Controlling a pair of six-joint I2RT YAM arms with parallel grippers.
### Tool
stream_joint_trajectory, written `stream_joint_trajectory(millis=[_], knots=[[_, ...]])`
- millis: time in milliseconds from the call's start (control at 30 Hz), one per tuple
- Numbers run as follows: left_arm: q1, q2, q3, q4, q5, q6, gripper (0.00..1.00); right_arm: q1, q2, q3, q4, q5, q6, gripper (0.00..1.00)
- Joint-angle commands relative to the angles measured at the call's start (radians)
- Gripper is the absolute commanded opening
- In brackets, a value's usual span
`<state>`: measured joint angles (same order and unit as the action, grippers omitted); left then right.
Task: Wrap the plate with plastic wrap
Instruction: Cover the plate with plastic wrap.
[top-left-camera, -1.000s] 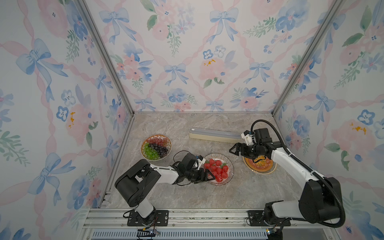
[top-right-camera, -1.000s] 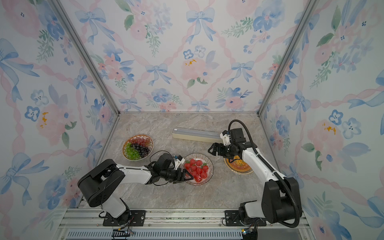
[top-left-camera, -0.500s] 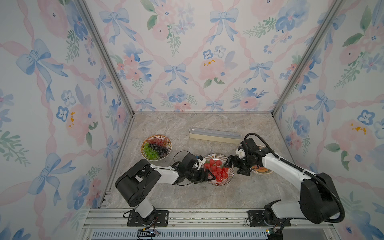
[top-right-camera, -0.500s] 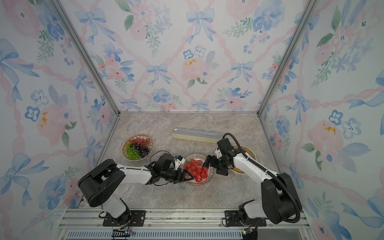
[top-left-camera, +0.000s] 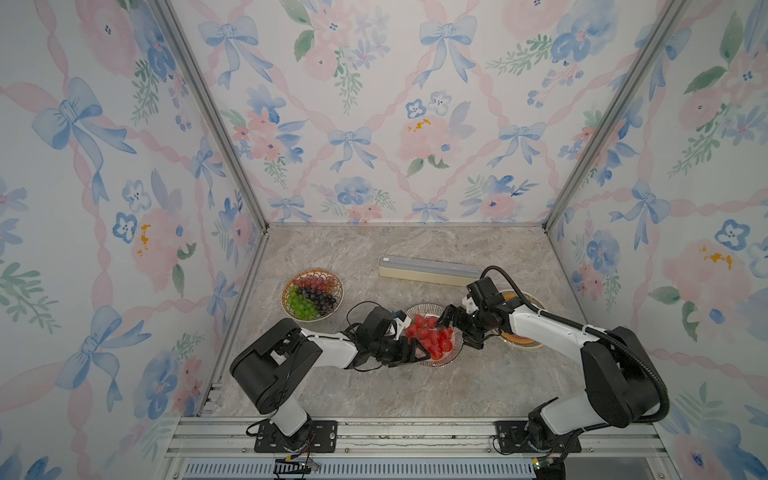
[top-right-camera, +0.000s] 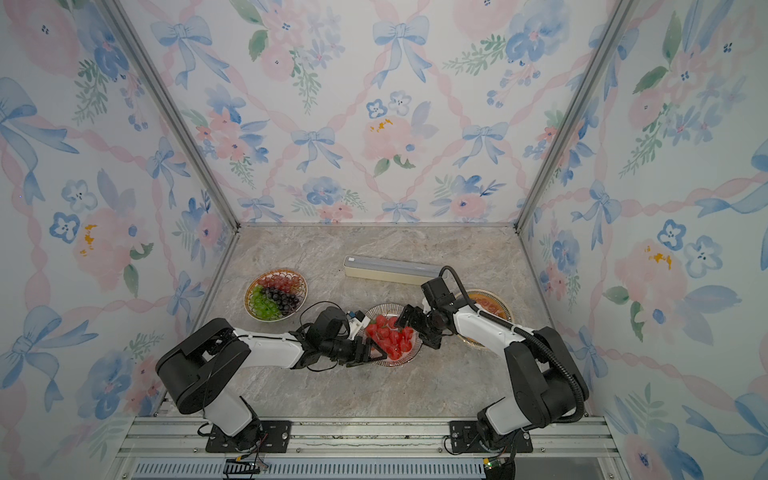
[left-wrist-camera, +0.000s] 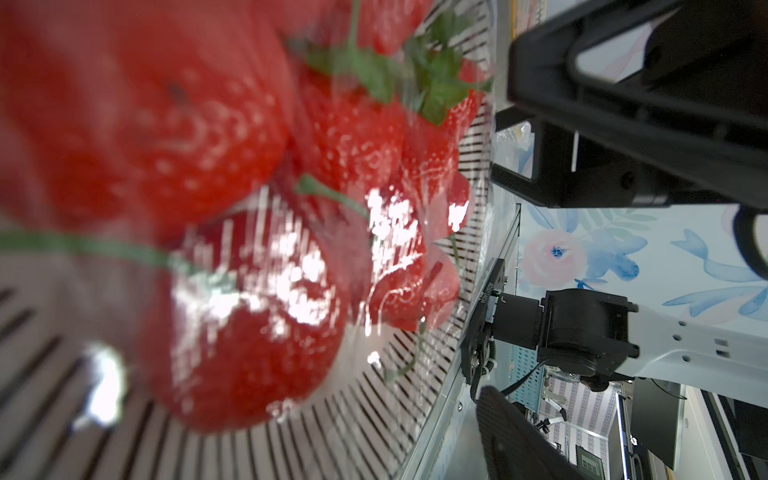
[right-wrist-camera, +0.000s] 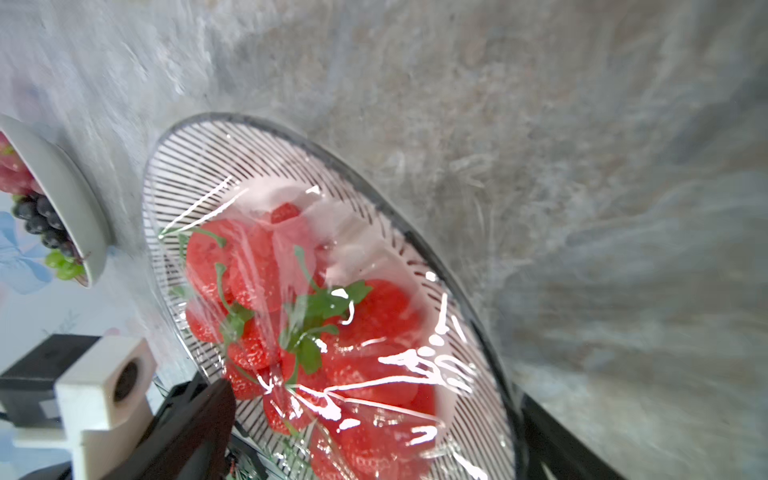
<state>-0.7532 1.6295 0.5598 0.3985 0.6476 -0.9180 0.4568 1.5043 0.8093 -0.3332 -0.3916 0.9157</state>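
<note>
items on the worktop (top-left-camera: 374, 390), by count. plates: three, namely one grape plate (top-left-camera: 285, 297), one strawberry plate (top-left-camera: 424, 308) and one orange plate (top-left-camera: 530, 300), the last partly hidden. cream box (top-left-camera: 430, 270): one. plastic wrap (right-wrist-camera: 374, 365): one sheet. arms: two, left arm (top-left-camera: 328, 351) and right arm (top-left-camera: 548, 328). pincers: two, left pincer (top-left-camera: 411, 351) and right pincer (top-left-camera: 459, 330). strawberries (top-left-camera: 430, 337): too overlapped to count.

Pastel floral bow wallpaper (top-left-camera: 374, 124) at 12, 9 and 3. Grey marble tabletop (top-left-camera: 374, 386) in the centre. Aluminium corner posts (top-left-camera: 216, 124) at 11 and 1. Metal rail (top-left-camera: 415, 434) at 6. Even light.
</note>
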Motion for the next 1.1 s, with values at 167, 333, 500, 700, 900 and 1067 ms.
stream_joint_trajectory(millis=[167,333,500,700,900,1067], knots=[[-0.011,-0.015,-0.014,0.033,-0.05,0.009,0.8,-0.075,-0.044,0.014,-0.17,0.084,-0.054,0.97],[-0.011,-0.02,-0.031,0.033,-0.071,0.005,0.81,-0.051,-0.106,-0.017,-0.245,0.103,-0.042,0.97],[-0.011,-0.015,-0.021,0.033,-0.059,0.008,0.81,0.035,-0.102,-0.059,-0.113,0.042,0.081,0.97],[-0.012,-0.01,-0.019,0.033,-0.054,0.013,0.8,0.069,-0.053,-0.03,0.034,0.034,0.161,0.97],[-0.008,-0.03,-0.027,0.033,-0.081,0.019,0.83,0.059,-0.019,0.007,0.106,0.044,0.192,0.97],[0.021,-0.052,-0.073,0.025,-0.113,0.012,0.9,-0.014,-0.044,-0.053,0.04,0.072,0.153,0.97]])
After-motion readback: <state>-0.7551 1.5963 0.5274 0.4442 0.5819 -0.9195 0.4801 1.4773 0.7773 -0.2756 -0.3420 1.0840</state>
